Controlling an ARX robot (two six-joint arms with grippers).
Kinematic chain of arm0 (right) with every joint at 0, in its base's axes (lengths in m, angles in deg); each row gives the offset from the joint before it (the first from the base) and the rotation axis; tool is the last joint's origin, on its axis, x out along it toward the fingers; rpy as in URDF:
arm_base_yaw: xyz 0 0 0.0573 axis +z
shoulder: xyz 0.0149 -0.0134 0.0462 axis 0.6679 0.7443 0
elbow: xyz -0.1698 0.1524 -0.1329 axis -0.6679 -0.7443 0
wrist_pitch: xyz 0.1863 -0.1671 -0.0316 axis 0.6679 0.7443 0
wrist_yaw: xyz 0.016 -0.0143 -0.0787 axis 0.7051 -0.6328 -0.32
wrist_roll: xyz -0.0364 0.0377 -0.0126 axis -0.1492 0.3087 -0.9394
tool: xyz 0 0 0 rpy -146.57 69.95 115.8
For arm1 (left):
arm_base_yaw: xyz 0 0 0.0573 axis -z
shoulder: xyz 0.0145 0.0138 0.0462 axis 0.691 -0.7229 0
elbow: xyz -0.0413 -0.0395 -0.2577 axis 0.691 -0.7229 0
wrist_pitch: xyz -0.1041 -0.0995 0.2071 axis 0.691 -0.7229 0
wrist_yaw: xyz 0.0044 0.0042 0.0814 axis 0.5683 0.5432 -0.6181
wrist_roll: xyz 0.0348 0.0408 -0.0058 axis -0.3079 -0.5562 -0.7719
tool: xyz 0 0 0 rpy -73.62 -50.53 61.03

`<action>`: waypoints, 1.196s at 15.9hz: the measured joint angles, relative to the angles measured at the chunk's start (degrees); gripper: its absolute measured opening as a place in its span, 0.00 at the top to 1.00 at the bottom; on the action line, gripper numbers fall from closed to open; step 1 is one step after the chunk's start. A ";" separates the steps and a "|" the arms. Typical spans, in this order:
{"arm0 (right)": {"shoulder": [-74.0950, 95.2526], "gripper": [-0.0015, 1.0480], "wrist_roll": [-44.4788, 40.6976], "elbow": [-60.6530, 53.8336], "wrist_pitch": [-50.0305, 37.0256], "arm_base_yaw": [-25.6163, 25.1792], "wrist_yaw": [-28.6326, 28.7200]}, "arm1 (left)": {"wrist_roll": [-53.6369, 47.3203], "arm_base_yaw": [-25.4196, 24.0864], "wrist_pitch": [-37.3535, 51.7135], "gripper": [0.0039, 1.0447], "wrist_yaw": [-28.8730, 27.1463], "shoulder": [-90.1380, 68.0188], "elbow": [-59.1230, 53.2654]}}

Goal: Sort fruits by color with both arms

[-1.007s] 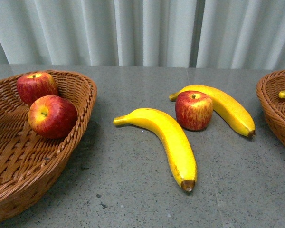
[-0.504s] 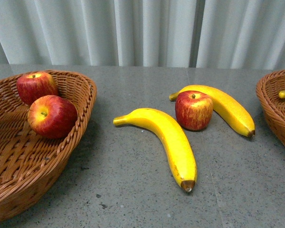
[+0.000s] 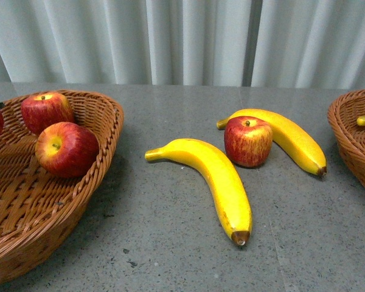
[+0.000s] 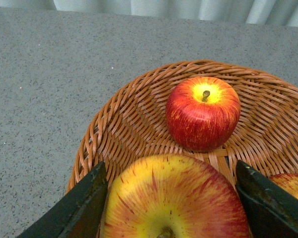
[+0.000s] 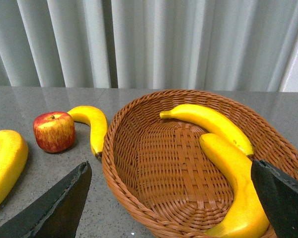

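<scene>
- Three apples are at the left basket (image 3: 103, 121). Two lie inside it at the left of the front view. The left hand (image 4: 171, 213) is letting go of the third apple (image 4: 174, 188) at the far left edge, over the basket.
- If let go from height, that fruit may strike the lower apple (image 4: 202, 119), bounce, and roll over the low rim onto the surface (image 3: 170, 255).
- The right hand (image 5: 169, 171) is spread wide and empty over the right basket (image 5: 119, 163), which holds two bananas (image 5: 208, 121).
- The loose apple (image 3: 248, 141), right of centre, sits close against the far banana (image 3: 292, 137) and near the near banana (image 3: 216, 182).
- A grab at either banana could knock this apple rolling.
- A glossy, curved banana may also slip or swing in the grip.
</scene>
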 joint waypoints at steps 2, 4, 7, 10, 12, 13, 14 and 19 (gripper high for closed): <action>0.00 0.06 0.00 0.00 0.00 0.00 0.00 | -0.09 0.28 -0.31 0.07 0.00 -0.07 0.00; 0.00 0.06 0.00 0.00 0.00 0.00 0.00 | -0.55 9.18 -0.92 0.06 -0.31 5.57 2.19; 0.00 0.06 -0.02 0.00 0.00 0.00 0.00 | -3.04 24.59 1.33 0.06 1.46 -2.78 13.09; 0.00 0.06 0.00 -0.02 0.00 0.00 0.00 | -5.46 32.24 -0.68 0.06 4.00 -12.79 18.10; 0.00 0.06 0.00 -0.02 0.00 0.00 0.00 | -7.50 35.06 -1.25 0.06 5.22 -17.40 20.33; 0.00 0.06 0.00 -0.02 0.00 0.00 0.00 | -7.63 35.26 -1.31 0.06 5.22 -18.03 20.72; 0.00 0.06 0.00 -0.02 0.00 0.00 0.00 | -7.96 35.50 -1.46 0.06 5.16 -19.17 21.59; 0.00 0.06 0.00 0.00 0.02 0.00 0.00 | -9.55 34.62 -1.68 0.06 5.97 -25.64 27.36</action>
